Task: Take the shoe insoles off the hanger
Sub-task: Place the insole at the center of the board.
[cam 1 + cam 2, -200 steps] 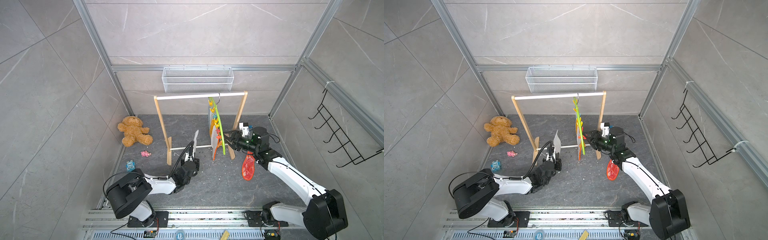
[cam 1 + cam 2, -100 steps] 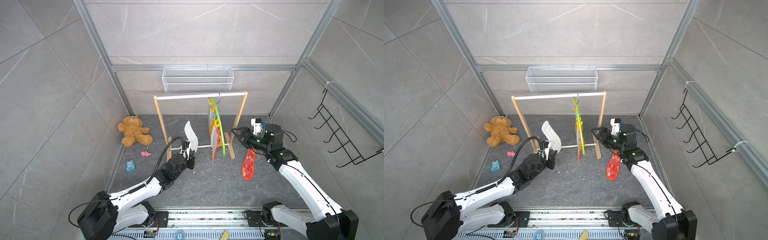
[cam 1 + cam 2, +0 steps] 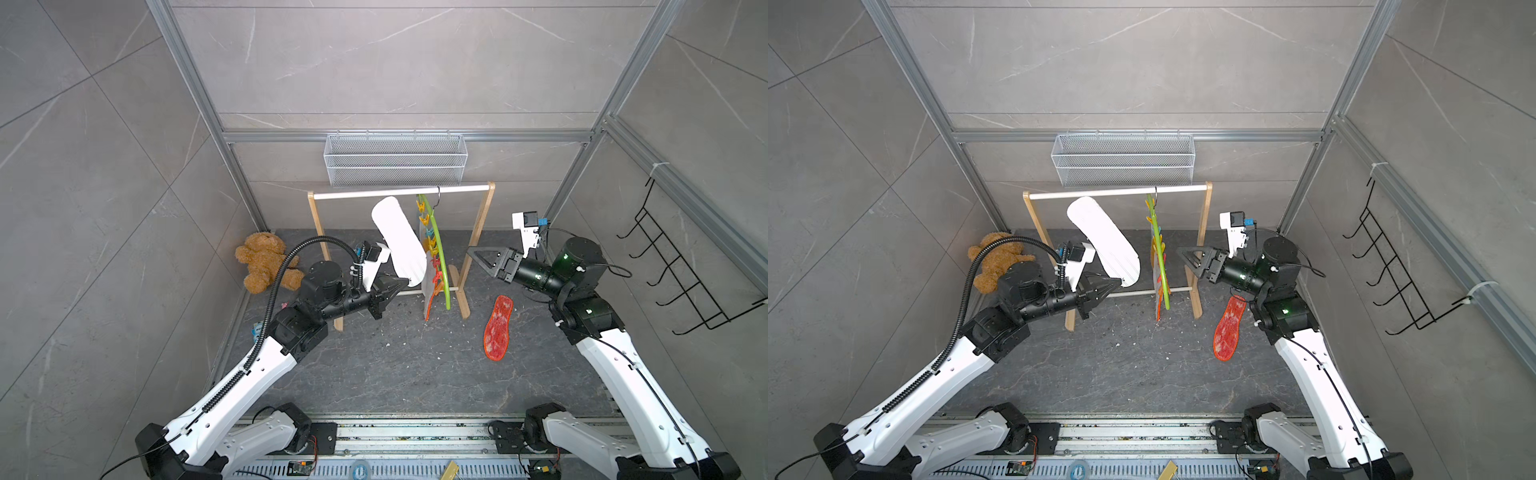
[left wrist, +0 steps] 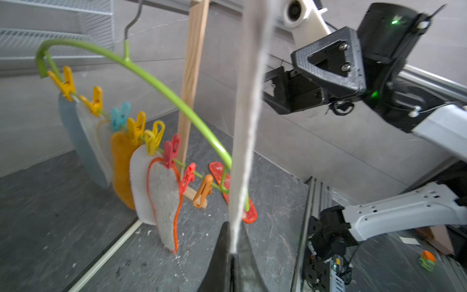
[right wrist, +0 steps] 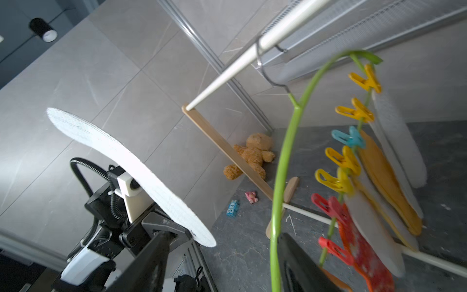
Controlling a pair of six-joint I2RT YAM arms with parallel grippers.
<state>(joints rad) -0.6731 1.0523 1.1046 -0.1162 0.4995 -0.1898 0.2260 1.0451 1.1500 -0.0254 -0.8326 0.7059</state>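
Observation:
The lime-green hanger (image 3: 438, 249) (image 3: 1158, 249) (image 4: 156, 75) (image 5: 285, 156) hangs by its hook from the rack's rail. Clipped to it are several shoe insoles, among them a grey one with an orange rim (image 4: 164, 197), an orange-yellow one (image 4: 121, 161) and a blue-grey one (image 4: 73, 131). My left gripper (image 3: 401, 284) (image 3: 1115, 284) (image 4: 233, 252) is shut on a white insole (image 3: 399, 241) (image 3: 1102, 241) (image 5: 131, 174), held upright left of the hanger. My right gripper (image 3: 473, 254) (image 3: 1181, 253) (image 5: 223, 236) stands open and empty just right of the hanger. A red mesh insole (image 3: 497, 328) (image 3: 1228, 330) lies on the floor.
The wooden rack with a white rail (image 3: 399, 192) stands at the back under a wire basket (image 3: 395, 160). A teddy bear (image 3: 266, 268) sits in the back left corner, with small blue (image 5: 232, 208) and pink (image 5: 251, 197) toys near it. Black wire hooks (image 3: 681, 282) hang on the right wall.
My left arm has lifted the white insole from near the floor up towards the rail. My right arm has risen and its jaws have opened wider. The red mesh insole has stayed put.

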